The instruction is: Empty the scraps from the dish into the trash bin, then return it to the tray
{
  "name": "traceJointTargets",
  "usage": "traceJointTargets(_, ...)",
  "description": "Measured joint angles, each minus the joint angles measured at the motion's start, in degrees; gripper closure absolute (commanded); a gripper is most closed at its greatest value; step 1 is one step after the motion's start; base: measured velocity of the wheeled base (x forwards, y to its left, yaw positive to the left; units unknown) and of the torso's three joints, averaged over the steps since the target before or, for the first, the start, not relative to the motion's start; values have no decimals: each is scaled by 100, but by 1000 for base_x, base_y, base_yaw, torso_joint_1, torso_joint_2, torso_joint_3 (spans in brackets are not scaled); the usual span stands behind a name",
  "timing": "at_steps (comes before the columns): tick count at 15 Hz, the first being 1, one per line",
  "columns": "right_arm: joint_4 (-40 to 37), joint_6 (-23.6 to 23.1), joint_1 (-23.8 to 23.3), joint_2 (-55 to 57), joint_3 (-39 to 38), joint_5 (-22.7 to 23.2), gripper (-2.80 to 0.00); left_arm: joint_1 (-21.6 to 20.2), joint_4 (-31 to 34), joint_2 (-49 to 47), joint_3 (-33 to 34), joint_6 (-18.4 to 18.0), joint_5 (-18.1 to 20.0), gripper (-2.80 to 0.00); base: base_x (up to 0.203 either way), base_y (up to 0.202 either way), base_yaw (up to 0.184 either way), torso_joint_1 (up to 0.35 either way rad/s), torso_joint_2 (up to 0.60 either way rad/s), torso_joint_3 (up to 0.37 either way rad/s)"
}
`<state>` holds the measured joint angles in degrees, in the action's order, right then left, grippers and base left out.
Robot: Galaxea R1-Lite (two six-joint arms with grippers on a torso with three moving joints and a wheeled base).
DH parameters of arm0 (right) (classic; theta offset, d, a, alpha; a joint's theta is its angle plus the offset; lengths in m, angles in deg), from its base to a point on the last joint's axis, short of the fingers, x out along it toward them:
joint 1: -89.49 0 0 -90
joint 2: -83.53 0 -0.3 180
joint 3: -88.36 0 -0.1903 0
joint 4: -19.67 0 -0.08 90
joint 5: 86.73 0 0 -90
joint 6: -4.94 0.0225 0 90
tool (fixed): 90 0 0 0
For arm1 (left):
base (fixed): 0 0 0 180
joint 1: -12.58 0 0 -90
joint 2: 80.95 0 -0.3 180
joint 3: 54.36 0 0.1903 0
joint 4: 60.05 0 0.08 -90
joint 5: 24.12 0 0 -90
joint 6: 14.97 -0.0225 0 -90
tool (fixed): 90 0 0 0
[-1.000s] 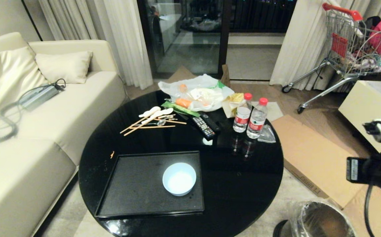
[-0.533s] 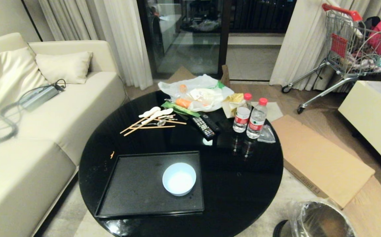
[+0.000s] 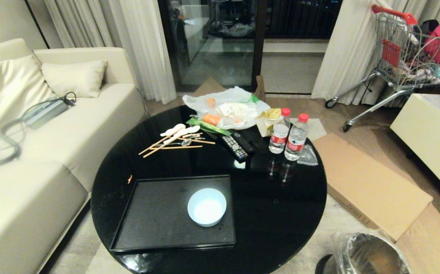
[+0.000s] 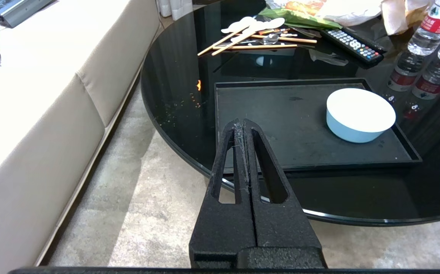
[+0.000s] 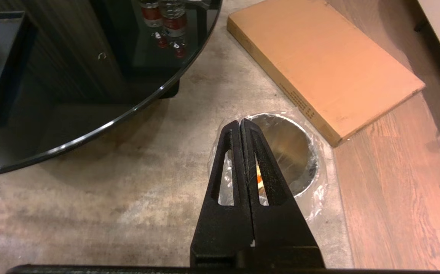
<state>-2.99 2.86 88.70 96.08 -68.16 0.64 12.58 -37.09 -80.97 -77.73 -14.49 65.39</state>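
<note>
**Dish sits empty on the tray, both grippers closed and clear of the table**

The round black table [image 3: 288, 213] serves as the landmark for everything here. A cream sofa [image 3: 33, 160] runs along its left side, and a flat cardboard sheet [image 3: 368, 186] lies on the floor off its right edge. A shopping trolley [image 3: 402, 57] stands well beyond the table, at the far right by the curtains.

On the near part of the table lies the tray [image 3: 155, 217], and the dish [image 3: 207, 207] stands upright on the tray's right half; its inside looks plain white and bare. One small orange scrap [image 3: 129, 178] lies on the table top just outside the tray's far left corner. On the far side of the table are a heap of plastic bags [image 3: 227, 106] holding carrots, two water bottles [image 3: 292, 137], two remote controls [image 3: 237, 144], and chopsticks with white spoons [image 3: 176, 137].

The trash bin [image 3: 370, 253] stands on the floor just off the table's near right edge, close beside the cardboard. In the right wrist view, scraps [image 5: 259, 177] show orange at its bottom.

Neither arm appears in the head view. The left gripper [image 4: 241, 122] hangs off the table's near left edge, over the carpet, fingers pressed together on nothing. The right gripper [image 5: 239, 122] hangs over the floor by the bin, clear of the table, fingers likewise together and empty
</note>
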Motion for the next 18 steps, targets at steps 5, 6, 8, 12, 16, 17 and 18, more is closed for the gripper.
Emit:
traceJointTargets(5,-61,-34,46,-1032,-9,160,0,0,0,0,0,0,-3,0,0,0,0,0,0,0)
traceJointTargets(6,-61,-33,50,-1114,-6,160,0,0,0,0,0,2,-2,0,0,0,0,0,0,0)
traceJointTargets(8,-66,-34,52,-1214,-6,160,0,0,0,0,0,0,-2,0,0,0,0,0,0,0)
traceJointTargets(12,-60,40,55,-1266,-9,160,0,0,0,0,0,2,-2,0,0,0,0,0,0,0)
traceJointTargets(16,-55,48,53,-1274,-9,160,0,0,-2,0,0,0,-4,0,0,0,0,0,0,0)
traceJointTargets(17,-56,46,52,-1274,-9,160,0,0,0,0,0,2,-3,0,0,0,0,0,0,0)
traceJointTargets(18,-57,46,52,-1274,-11,159,0,0,0,0,-2,1,-2,0,0,0,0,0,0,0)
